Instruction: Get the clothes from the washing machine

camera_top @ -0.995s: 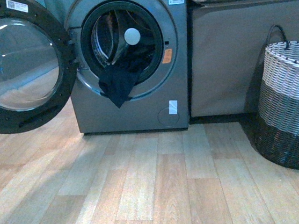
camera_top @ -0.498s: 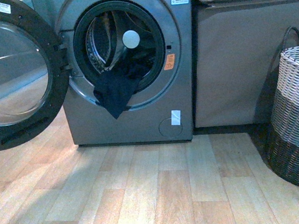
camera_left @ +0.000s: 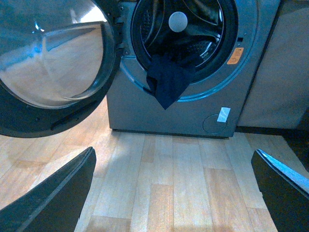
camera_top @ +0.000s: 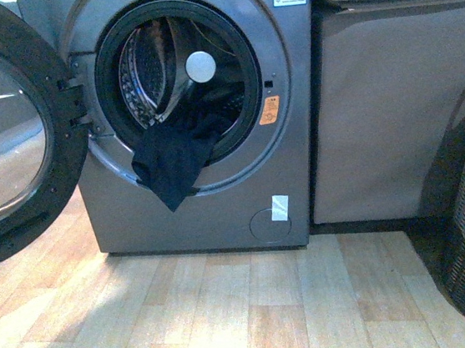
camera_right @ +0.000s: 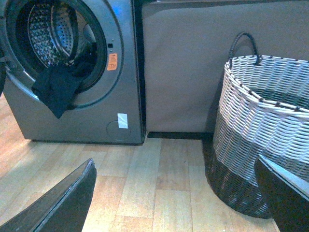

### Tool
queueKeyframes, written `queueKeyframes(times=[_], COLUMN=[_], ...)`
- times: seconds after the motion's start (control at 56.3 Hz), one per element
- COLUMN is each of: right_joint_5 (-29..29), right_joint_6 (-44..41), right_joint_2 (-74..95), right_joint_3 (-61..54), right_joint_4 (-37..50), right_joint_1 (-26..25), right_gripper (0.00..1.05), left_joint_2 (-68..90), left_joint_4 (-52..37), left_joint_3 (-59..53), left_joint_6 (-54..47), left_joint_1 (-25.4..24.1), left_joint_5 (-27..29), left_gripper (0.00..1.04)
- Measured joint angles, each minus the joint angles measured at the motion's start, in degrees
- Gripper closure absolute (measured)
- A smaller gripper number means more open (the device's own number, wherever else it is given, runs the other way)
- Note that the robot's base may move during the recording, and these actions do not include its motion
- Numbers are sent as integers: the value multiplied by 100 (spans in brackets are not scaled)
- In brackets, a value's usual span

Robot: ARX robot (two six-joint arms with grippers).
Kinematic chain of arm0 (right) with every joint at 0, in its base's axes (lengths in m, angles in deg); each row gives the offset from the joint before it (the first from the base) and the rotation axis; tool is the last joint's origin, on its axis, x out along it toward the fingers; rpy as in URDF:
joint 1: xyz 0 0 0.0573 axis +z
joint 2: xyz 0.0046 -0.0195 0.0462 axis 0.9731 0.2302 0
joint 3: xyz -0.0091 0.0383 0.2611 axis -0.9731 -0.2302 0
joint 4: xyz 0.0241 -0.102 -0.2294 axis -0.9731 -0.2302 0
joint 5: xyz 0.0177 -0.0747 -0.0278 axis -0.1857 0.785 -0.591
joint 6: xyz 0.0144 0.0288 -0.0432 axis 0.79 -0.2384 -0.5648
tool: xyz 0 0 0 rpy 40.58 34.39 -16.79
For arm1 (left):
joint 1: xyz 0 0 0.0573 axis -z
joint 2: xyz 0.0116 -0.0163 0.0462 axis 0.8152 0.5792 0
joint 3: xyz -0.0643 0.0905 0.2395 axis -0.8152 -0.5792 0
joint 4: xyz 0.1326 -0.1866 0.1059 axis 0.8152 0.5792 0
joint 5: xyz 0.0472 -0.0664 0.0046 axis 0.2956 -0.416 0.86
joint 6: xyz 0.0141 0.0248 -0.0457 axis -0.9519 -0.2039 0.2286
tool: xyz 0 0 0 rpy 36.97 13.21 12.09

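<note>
You see the clothes (camera_top: 172, 160) hanging over the washer (camera_top: 220, 213) porthole lip; your left gripper (camera_left: 173, 151) and right gripper (camera_right: 175, 159) both gape wide.

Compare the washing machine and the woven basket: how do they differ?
The washing machine is smooth grey metal; the basket is woven, white above, dark below. The machine opens frontward, clothes hanging out; the basket opens upward. Both stand on the wooden floor.
</note>
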Motion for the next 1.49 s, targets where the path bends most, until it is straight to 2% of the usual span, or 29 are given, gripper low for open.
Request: queueKeyframes(times=[1.493], right_joint_5=[-4], right_joint_6=[0], right_joint_2=[0], right_joint_3=[0], right_joint_4=[-4], right_joint_1=[-4], right_gripper=[7], left_joint_2=[4], left_joint_4=[-2], left_joint_3=[0], left_joint_6=[0], left_joint_1=[-2], left_joint_5=[0], left_gripper=[7])
